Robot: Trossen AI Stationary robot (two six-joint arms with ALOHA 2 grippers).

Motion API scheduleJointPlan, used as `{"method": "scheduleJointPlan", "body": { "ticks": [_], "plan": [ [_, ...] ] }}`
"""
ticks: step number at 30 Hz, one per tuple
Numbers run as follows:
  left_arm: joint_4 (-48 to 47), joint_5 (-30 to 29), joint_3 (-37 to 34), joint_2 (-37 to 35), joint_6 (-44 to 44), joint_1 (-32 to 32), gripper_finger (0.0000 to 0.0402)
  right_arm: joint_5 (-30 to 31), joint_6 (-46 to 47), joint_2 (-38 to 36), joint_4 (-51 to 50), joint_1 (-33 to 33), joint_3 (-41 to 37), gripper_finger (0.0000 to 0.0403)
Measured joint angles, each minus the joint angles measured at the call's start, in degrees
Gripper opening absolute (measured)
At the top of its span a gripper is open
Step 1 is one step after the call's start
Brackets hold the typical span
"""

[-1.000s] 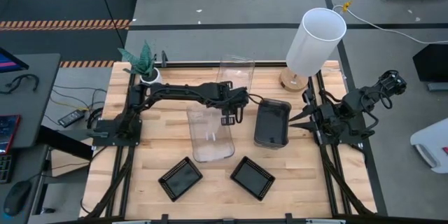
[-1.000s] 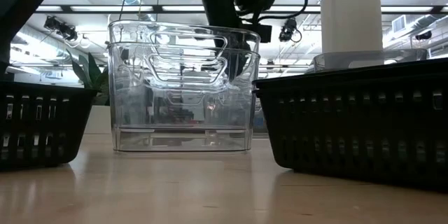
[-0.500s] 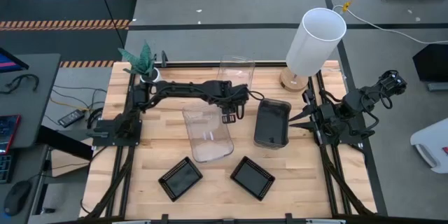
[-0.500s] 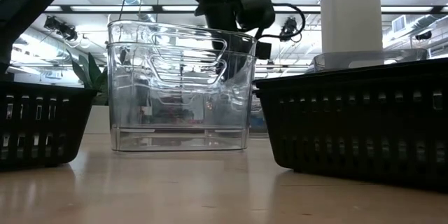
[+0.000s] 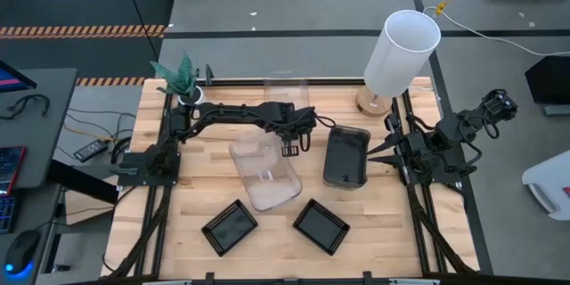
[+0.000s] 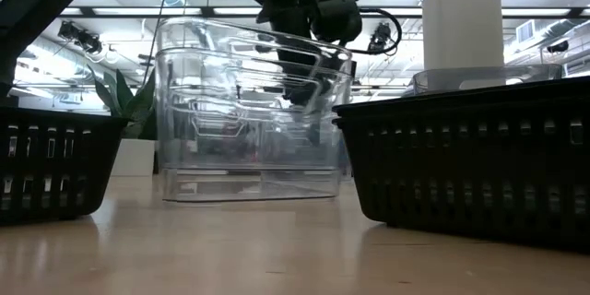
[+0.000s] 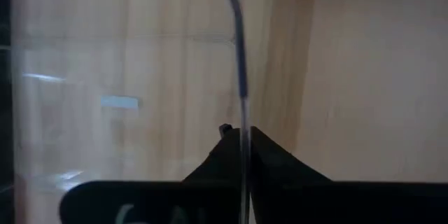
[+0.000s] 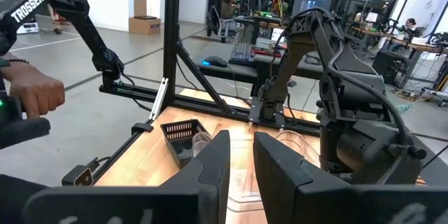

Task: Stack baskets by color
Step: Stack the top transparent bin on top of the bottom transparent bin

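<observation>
A clear basket [image 5: 264,174] stands mid-table, skewed; in the low view this clear basket [image 6: 249,120] shows with its rim slanting. My left gripper [image 5: 289,145] is shut on its right wall. A second clear basket [image 5: 287,91] stands at the far edge. Right of the held basket stands a smoky grey basket [image 5: 346,156]. Two black baskets [image 5: 230,227] [image 5: 321,225] lie near the front edge. My right gripper [image 8: 241,161] waits at the table's right side, mostly shut and with nothing between its fingers. My left gripper holds the clear basket's right wall at its rim [image 7: 242,105], one finger [image 7: 225,155] on one face of the wall and the other finger [image 7: 274,161] on the opposite face. The fingers come from above, slanting down. Its bottom seems to rest on the table.
A white lamp shade [image 5: 401,52] stands at the far right corner and a small potted plant [image 5: 183,78] at the far left. A strip of bare wood lies between the grey basket and the black baskets. A person's hand [image 8: 31,91] shows beyond the table.
My left gripper has sunk onto the clear basket's right wall and shut on it. The basket has turned a little on the table, its far end swinging toward the left edge, and its rim now slants in the low view.
</observation>
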Motion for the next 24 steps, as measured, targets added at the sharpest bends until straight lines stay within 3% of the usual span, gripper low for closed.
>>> {"method": "scheduleJointPlan", "body": {
  "ticks": [6, 13, 20, 24],
  "plan": [
    [-4.7, -7.7, 3.3, 0.4, 1.5, -1.5, 0.0007, 0.0, 0.0, 0.0, 0.0, 0.0, 0.0, 0.0071],
    [-14.4, -13.8, 17.2, 0.3, 1.0, -4.0, 0.0006, 0.0, 0.0, 0.0, 0.0, 0.0, 0.0, 0.0071],
    [-28.1, -14.8, 32.9, 0.2, -8.5, -7.5, 0.0007, 0.0, 0.1, 0.0, -0.1, 0.0, 0.0, 0.0071],
    [-31.7, -14.0, 32.3, -2.2, -16.3, -10.0, 0.0008, 0.0, 0.4, 0.0, -0.1, 0.0, 0.0, 0.0071]
  ]
}}
